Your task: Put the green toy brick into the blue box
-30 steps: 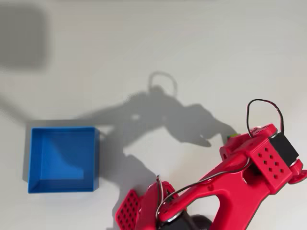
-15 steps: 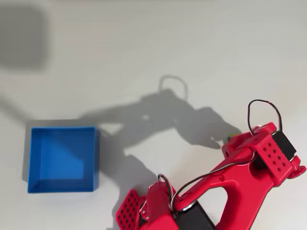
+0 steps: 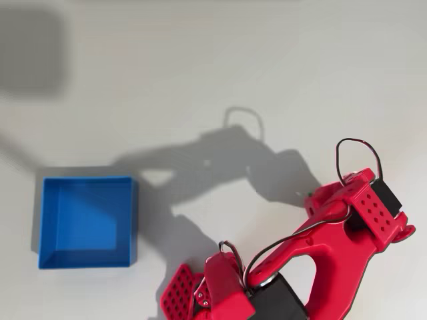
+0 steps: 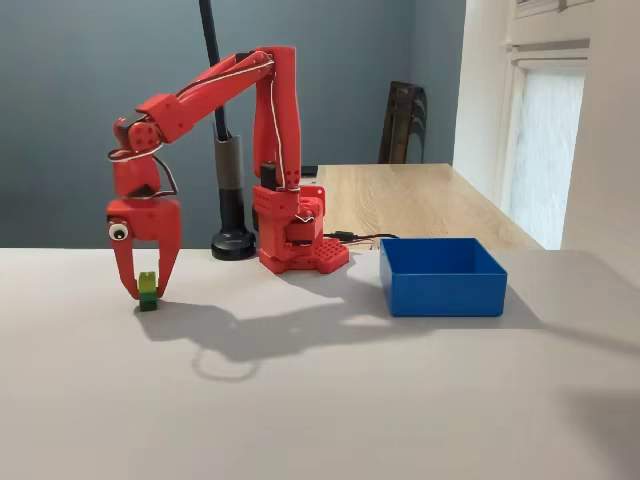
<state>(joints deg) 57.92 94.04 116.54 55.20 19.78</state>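
Note:
In the fixed view the green toy brick (image 4: 148, 290) stands on the white table at the left, small and lime-coloured. My gripper (image 4: 146, 296) points straight down over it, closed, with one red finger against each side of the brick. In the overhead view the arm's red wrist (image 3: 357, 210) covers the brick from above. The blue box (image 4: 445, 292) sits well off to the right in the fixed view. In the overhead view the blue box (image 3: 133, 220) is at the far left, with nothing in it.
The arm's red base (image 4: 298, 245) stands at the back of the table beside a black post on a round foot (image 4: 232, 240). A wooden tabletop (image 4: 420, 200) lies behind. Bare white table stretches between the brick and the box.
In the overhead view the wrist has slid a little left and towards the base. The green speck that showed at its tip is now covered.

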